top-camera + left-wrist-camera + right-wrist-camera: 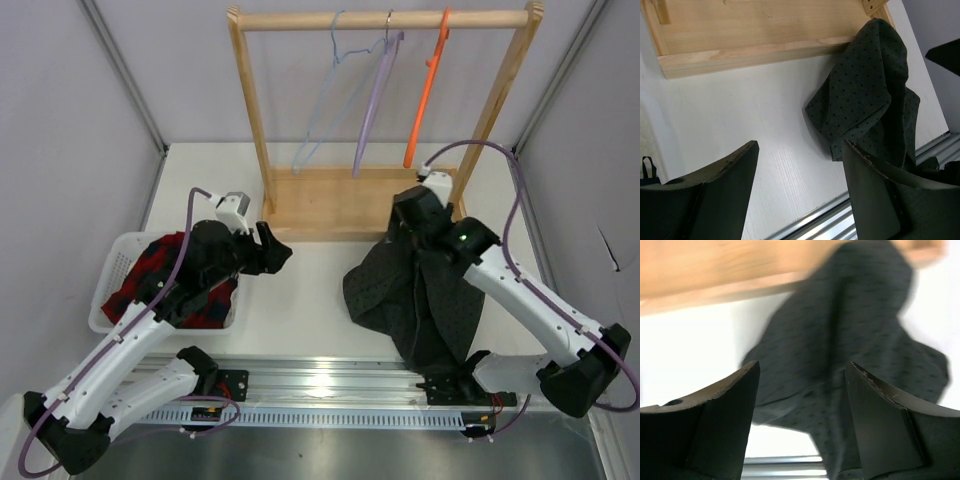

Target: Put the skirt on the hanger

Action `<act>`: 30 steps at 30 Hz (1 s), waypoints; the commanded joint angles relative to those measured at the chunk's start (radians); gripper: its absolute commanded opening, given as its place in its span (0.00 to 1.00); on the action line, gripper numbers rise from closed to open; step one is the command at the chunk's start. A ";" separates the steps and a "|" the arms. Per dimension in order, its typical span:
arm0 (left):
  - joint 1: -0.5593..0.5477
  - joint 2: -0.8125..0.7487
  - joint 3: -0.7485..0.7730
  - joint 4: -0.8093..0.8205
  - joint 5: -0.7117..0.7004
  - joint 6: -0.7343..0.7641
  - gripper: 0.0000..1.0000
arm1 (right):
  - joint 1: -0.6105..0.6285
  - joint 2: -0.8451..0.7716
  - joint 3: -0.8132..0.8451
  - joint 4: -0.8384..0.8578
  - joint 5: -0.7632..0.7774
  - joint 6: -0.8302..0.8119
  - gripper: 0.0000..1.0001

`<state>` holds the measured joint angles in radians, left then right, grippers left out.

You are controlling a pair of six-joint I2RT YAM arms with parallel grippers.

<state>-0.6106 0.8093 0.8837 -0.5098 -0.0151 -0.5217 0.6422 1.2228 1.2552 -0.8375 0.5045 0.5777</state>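
Right claw point(802, 367), fingers apart and gripping nothing, hovers by the raised far end of the dark dotted skirt point(400, 290). The skirt lies heaped on the counter point(310, 300), its length running from the wooden rack point(340, 200) toward the near edge. The left claw point(800, 145), also apart and empty, is well off to the left, so the right arm is nearer. The pale-blue hanger point(325, 100) hangs from the rack's rail, above and left of the skirt.

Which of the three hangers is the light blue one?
The leftmost hanger on the wooden rail: thin pale-blue wire. The lilac one hangs in the middle, the orange one on the right.
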 commanded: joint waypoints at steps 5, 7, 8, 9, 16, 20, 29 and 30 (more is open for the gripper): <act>0.000 -0.002 0.176 -0.088 -0.169 0.042 0.73 | 0.425 0.202 0.107 -0.222 0.262 0.250 0.55; 0.015 -0.004 0.239 -0.117 -0.195 0.045 0.74 | 0.509 0.248 0.108 -0.239 0.275 0.283 0.52; 0.021 -0.010 0.251 -0.119 -0.198 0.048 0.74 | 0.531 0.295 0.112 -0.241 0.276 0.284 0.51; 0.029 -0.012 0.288 -0.121 -0.197 0.051 0.74 | 0.550 0.322 0.116 -0.236 0.275 0.280 0.51; 0.037 0.001 0.360 -0.122 -0.157 0.057 0.75 | 0.651 0.601 0.314 -0.338 0.330 0.225 0.57; 0.037 -0.010 0.351 -0.125 -0.151 0.055 0.75 | 0.669 0.710 0.355 -0.400 0.350 0.221 0.57; 0.038 -0.029 0.333 -0.124 -0.141 0.061 0.75 | 0.669 0.828 0.358 -0.430 0.391 0.198 0.55; 0.040 -0.029 0.334 -0.122 -0.137 0.061 0.75 | 0.669 0.837 0.360 -0.427 0.400 0.194 0.55</act>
<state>-0.5789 0.7910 1.2182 -0.6468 -0.1730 -0.4858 1.3087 2.0293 1.5795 -1.2343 0.8246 0.7708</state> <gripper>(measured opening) 0.750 0.546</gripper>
